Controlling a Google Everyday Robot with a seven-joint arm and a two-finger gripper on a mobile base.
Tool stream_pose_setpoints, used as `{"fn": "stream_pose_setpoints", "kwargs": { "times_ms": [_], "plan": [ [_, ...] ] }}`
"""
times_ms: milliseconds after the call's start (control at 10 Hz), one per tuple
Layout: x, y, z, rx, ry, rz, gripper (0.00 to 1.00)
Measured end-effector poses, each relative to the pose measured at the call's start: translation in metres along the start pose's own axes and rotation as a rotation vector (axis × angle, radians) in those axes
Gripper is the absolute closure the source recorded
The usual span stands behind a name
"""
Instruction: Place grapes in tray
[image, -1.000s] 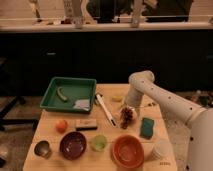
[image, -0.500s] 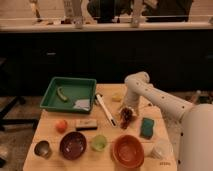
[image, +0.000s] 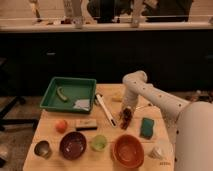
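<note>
The grapes (image: 126, 118) are a small dark reddish-purple bunch on the wooden table (image: 55, 134), right of centre. My gripper (image: 126, 111) points down right over them, at the end of the white arm (image: 150, 95) that comes in from the right. The green tray (image: 69, 93) stands at the table's back left, well apart from the grapes. It holds a green pod-like item (image: 61, 94) and a pale wrapper (image: 82, 104).
A white utensil (image: 105, 109) lies between tray and grapes. An orange-red fruit (image: 61, 125), a small bar (image: 86, 123), a metal cup (image: 42, 148), a purple bowl (image: 73, 145), a green cup (image: 99, 143), an orange bowl (image: 128, 150), a green sponge (image: 147, 127) and a white cup (image: 161, 151) are also here.
The arm has swung left and lowered, bringing my gripper down onto the grapes. The grapes stay in about the same spot on the table.
</note>
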Motion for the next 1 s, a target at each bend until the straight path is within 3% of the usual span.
{"fn": "stream_pose_setpoints", "kwargs": {
  "times_ms": [300, 1000],
  "plan": [
    [-0.014, -0.006, -0.029, 0.011, 0.038, 0.007, 1.00],
    [-0.047, -0.029, -0.091, 0.036, 0.124, 0.067, 1.00]
  ]
}}
